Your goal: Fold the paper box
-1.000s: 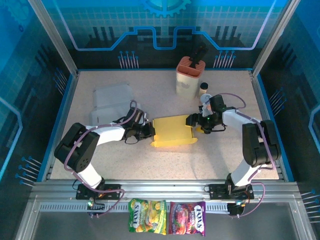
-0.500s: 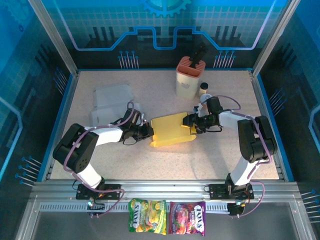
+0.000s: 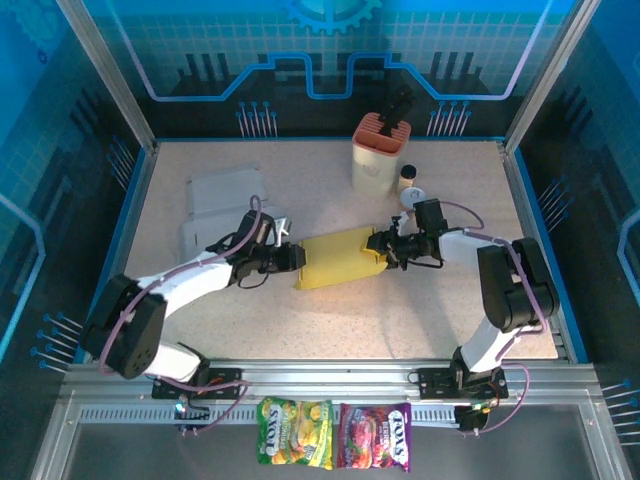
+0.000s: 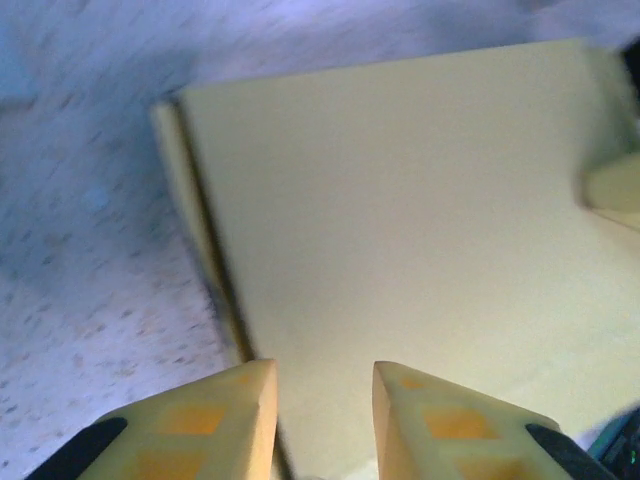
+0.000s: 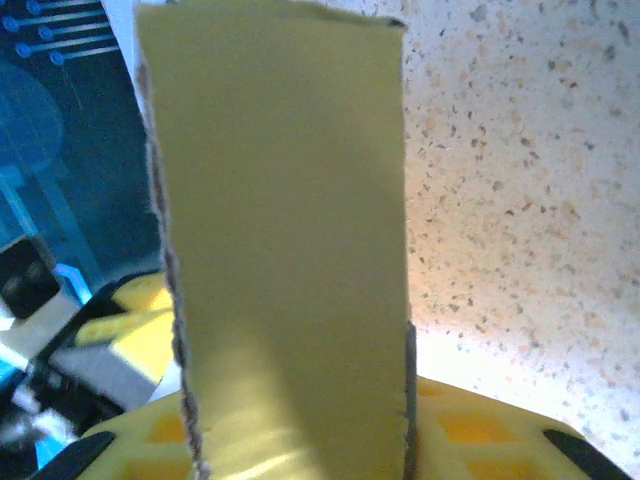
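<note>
Where blue walls (image 3: 200, 50) rise, speckled tabletop (image 3: 330, 320) bears box (image 3: 340, 257).

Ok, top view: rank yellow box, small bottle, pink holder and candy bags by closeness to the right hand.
1. yellow box, at the right hand, on its left.
2. small bottle, just behind.
3. pink holder, farther back.
4. candy bags, at the very front.

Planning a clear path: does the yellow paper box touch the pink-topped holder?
No, the paper box lies flat in the middle, clearly apart from the holder standing farther back.
</note>
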